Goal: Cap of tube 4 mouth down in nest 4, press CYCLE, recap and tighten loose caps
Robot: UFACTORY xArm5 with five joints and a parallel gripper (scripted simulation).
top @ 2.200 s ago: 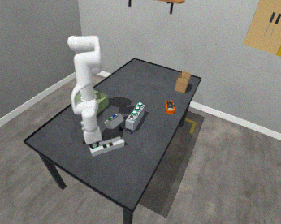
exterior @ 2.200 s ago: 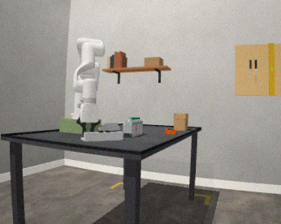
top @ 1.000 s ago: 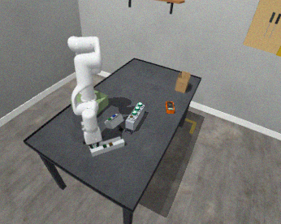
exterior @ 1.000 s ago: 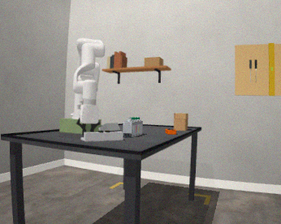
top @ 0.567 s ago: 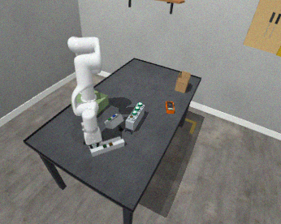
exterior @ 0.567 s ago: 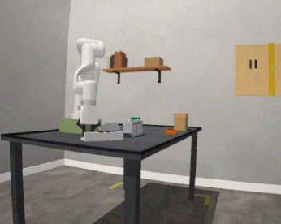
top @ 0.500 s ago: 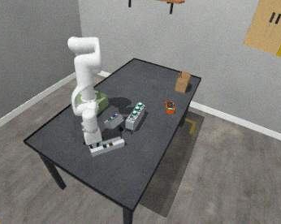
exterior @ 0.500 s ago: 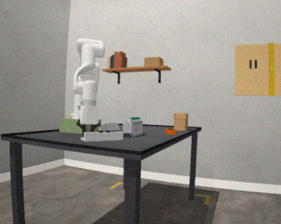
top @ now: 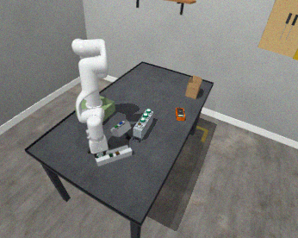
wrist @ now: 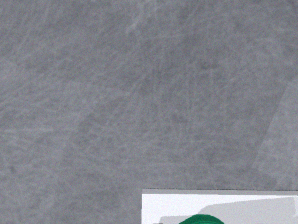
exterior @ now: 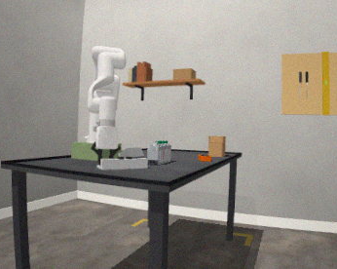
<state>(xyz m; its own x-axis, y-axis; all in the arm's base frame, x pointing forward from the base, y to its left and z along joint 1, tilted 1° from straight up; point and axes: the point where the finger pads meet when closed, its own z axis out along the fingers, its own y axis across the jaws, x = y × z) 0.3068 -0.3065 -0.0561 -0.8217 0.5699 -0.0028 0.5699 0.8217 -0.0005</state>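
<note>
One green cap point(wrist: 201, 219) is seen at the end of the cap tray point(top: 114, 155) on the desk point(top: 163, 181), beneath the gripper point(top: 99, 152). Its jaws are judged partly spread, still holding it and lowering it into the nest so that it rests flat for aspiration.

White arm point(top: 90, 73) is folded over on itself, elbow up high, forearm dropping pretty much straight down at the near-left part of the desk point(top: 163, 181). The pincer point(top: 98, 152) points down, fingers partway apart, the green cap gripped between them.
</note>
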